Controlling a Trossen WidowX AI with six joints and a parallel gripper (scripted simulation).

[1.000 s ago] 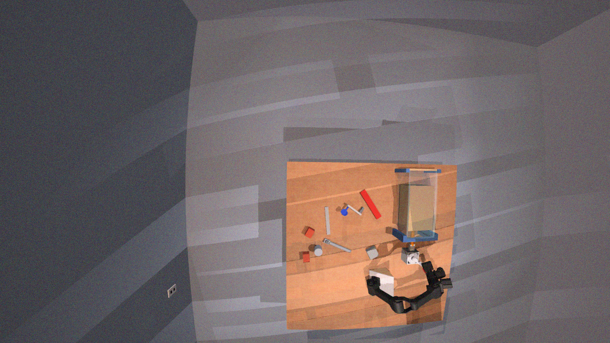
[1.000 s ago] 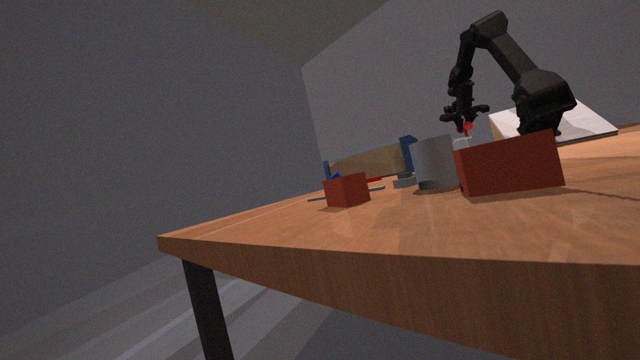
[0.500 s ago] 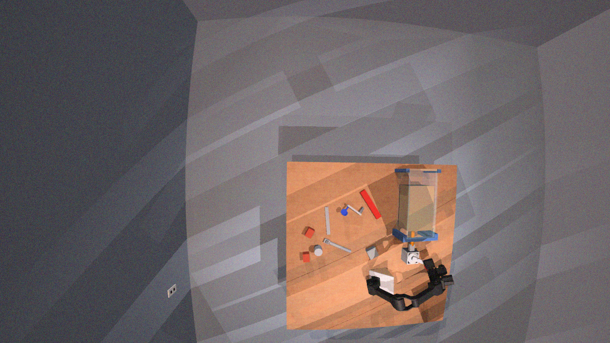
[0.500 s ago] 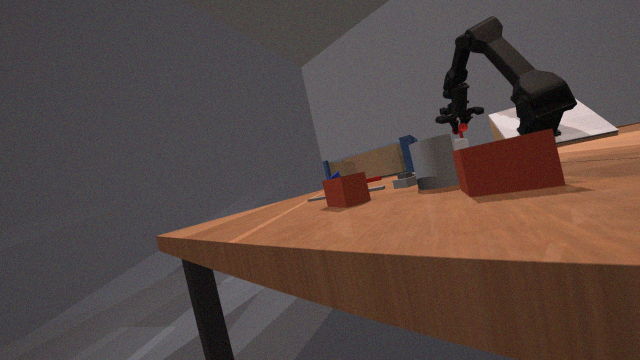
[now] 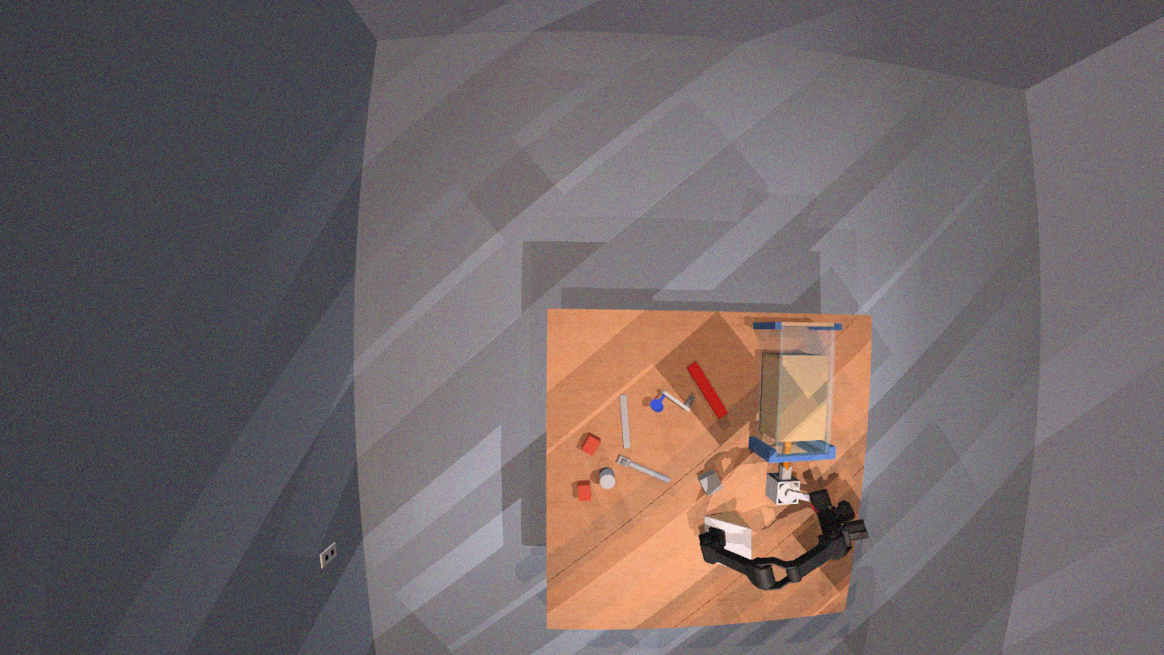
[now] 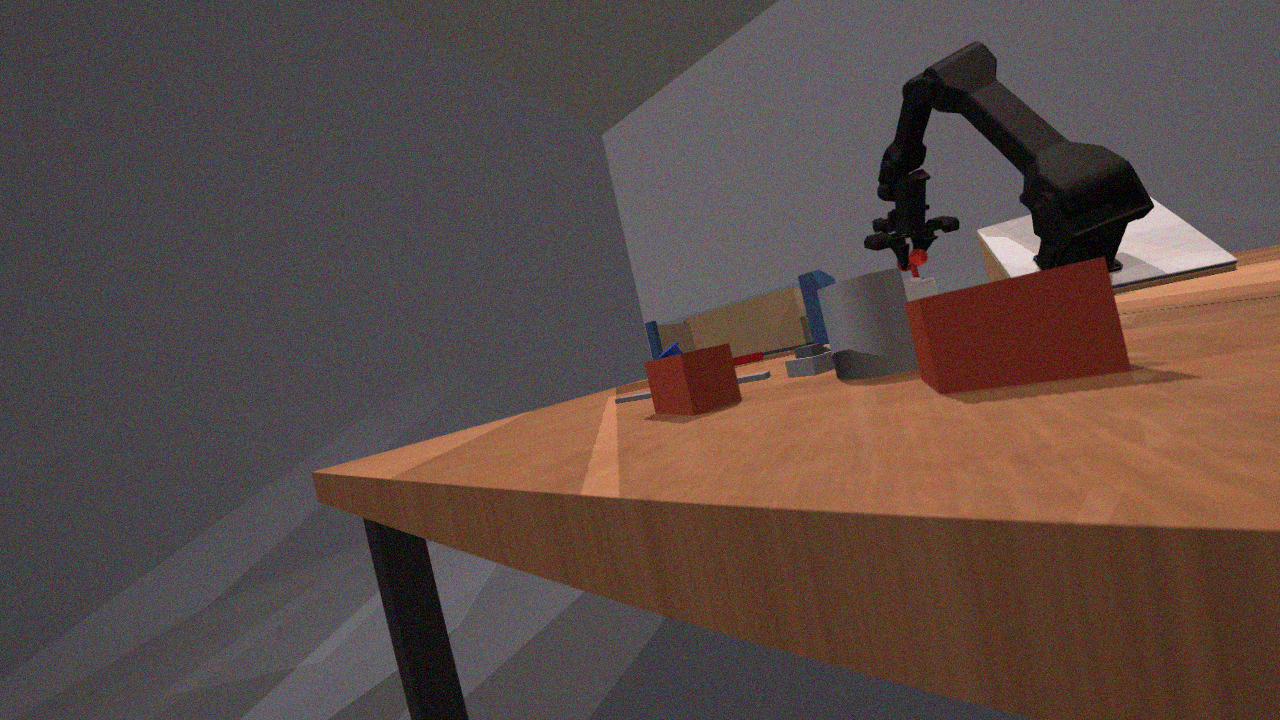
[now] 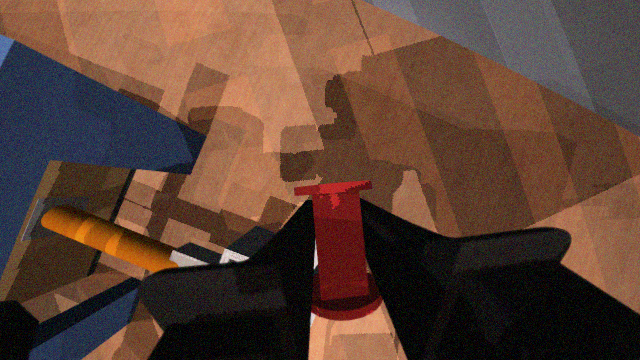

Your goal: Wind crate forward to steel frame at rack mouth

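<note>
Arm (image 5: 793, 566) (image 6: 1011, 116), one, black, jointed, arched high over the worktop; forearm and wrist (image 6: 902, 165), descending steeply; hand (image 5: 812, 498) (image 6: 910, 259) (image 7: 331, 204), one, pointing downward, two dark fingers closed on something between them.

Matte black arm (image 5: 761, 575) (image 6: 1011, 116), chunky angular links

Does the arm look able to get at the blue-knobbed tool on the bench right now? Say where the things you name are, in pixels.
Probably not yet: the gripper (image 5: 816, 502) (image 6: 909, 261) (image 7: 331, 204) is shut on the red winch-handle knob (image 6: 918, 257) (image 7: 342, 245) and would likely need to release it first.
</note>
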